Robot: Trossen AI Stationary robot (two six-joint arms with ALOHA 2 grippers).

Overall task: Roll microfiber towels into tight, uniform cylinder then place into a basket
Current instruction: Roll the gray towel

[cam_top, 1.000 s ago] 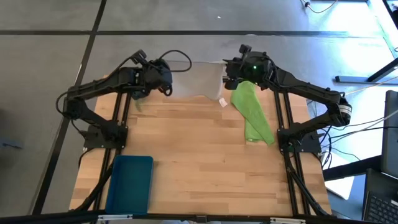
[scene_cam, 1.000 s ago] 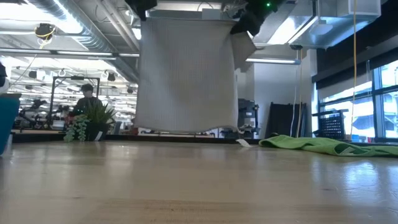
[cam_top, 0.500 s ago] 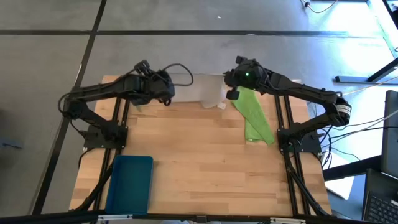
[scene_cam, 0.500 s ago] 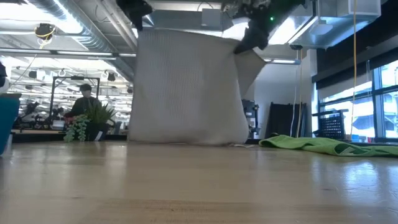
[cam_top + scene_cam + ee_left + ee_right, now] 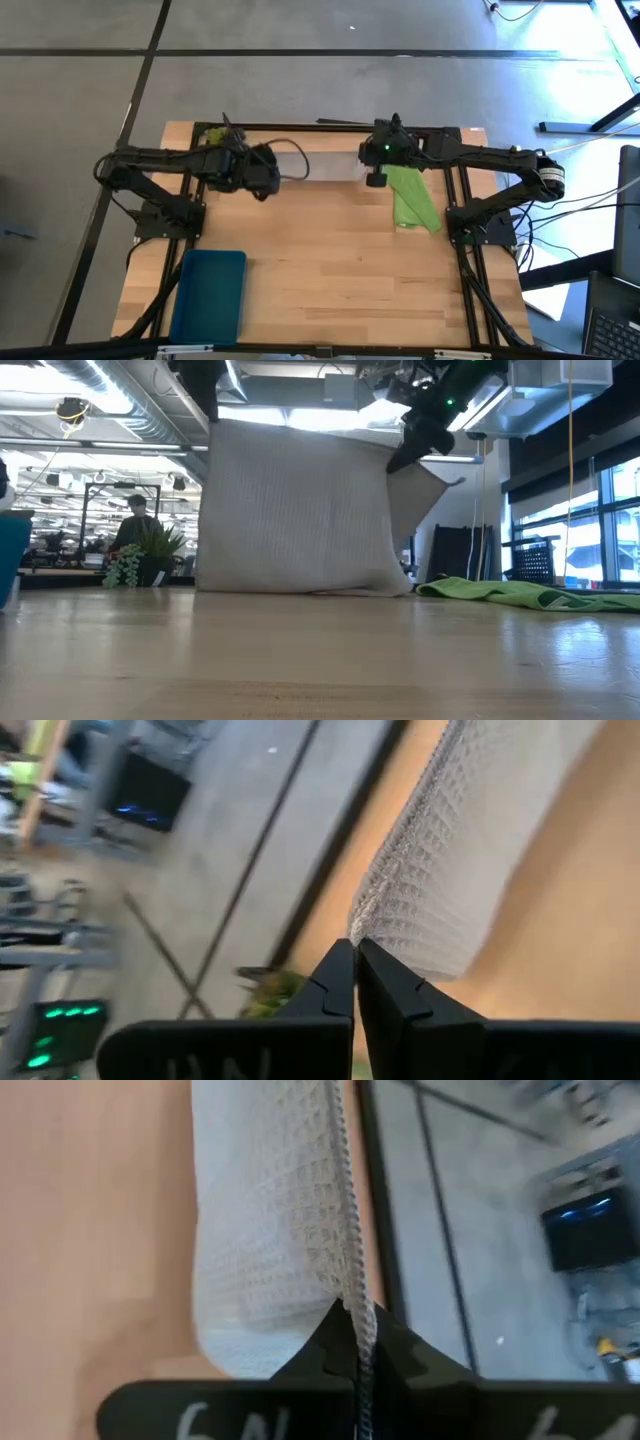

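Note:
The light grey towel (image 5: 300, 510) hangs as a sheet over the table's far part, stretched between my two grippers, with its lower edge (image 5: 300, 590) on the wood. My left gripper (image 5: 272, 178) is shut on its upper left corner. My right gripper (image 5: 374, 168) is shut on its upper edge, in from the right corner. The lime green towel (image 5: 412, 195) lies crumpled flat on the table at the right, under my right arm. The teal basket (image 5: 210, 295) stands at the near left corner. My left gripper pinches the grey towel's upper edge at one corner (image 5: 362, 920) between its two fingers, which slant down from the table's left. The cloth hangs below the fingers. My right gripper pinches the upper edge short of the other corner (image 5: 347, 1285) between its two fingers, slanting down from the right. The upper edge (image 5: 300, 432) runs nearly straight between both holds, lower at the right.
A small green plant sprig (image 5: 212, 135) sits at the far left corner behind my left arm. Bare wood (image 5: 320, 270) lies between the hanging towel and the near edge. A black frame rail (image 5: 320, 128) runs along the far edge.
Both grippers have come down and toward the table's near edge, tipping further downward, still shut on the grey towel. The towel, which hung above the table's far part, has come down and nearer, and its lower edge now rests on the wood.

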